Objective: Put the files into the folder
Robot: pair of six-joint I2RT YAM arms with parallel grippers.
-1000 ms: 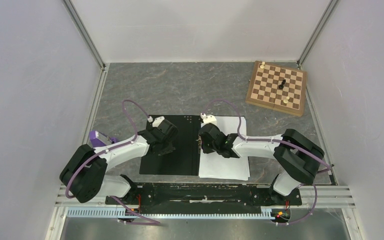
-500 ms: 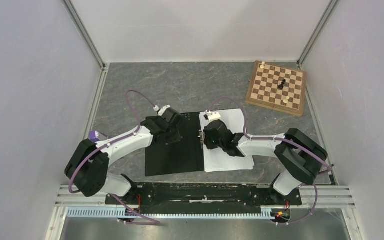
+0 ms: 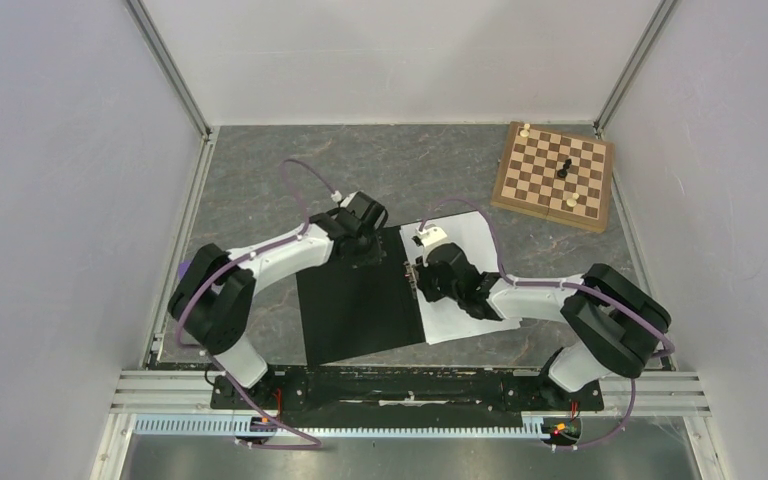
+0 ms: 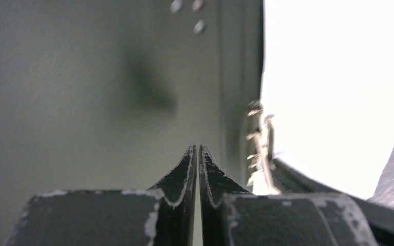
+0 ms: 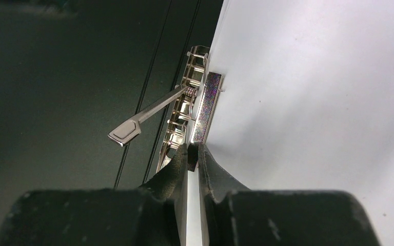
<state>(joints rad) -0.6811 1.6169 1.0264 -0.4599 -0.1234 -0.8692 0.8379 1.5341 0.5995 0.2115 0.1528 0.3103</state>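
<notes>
1. Since the files (image 5: 313,102) are thin, limp sheets, they should prove light, floppy and slippery against each other, quick to fan out or crease if pinched mid-page. I judge the best hold is the edge beside the clip (image 5: 184,110), or a flat press from above.
2. They lie stacked just right of the clip, their left edge against its metal bar. Whether they sit under it I cannot tell.
3. The folder (image 3: 360,310) lies open and flat, with its black inner face bare left of the clip. Its covers look stiffer than paper and likely slide easily on the table (image 3: 260,180).
4. The right gripper (image 5: 193,148) sits right at the clip, jaws drawn nearly together, tips on the end of the clip's metal bar. Whether a sheet is nipped between them is unclear.
5. The left gripper (image 4: 198,151) is left of the clip, low over the black face, clenched on nothing.
6. A chessboard (image 3: 553,176) stands well right of the clip.
</notes>
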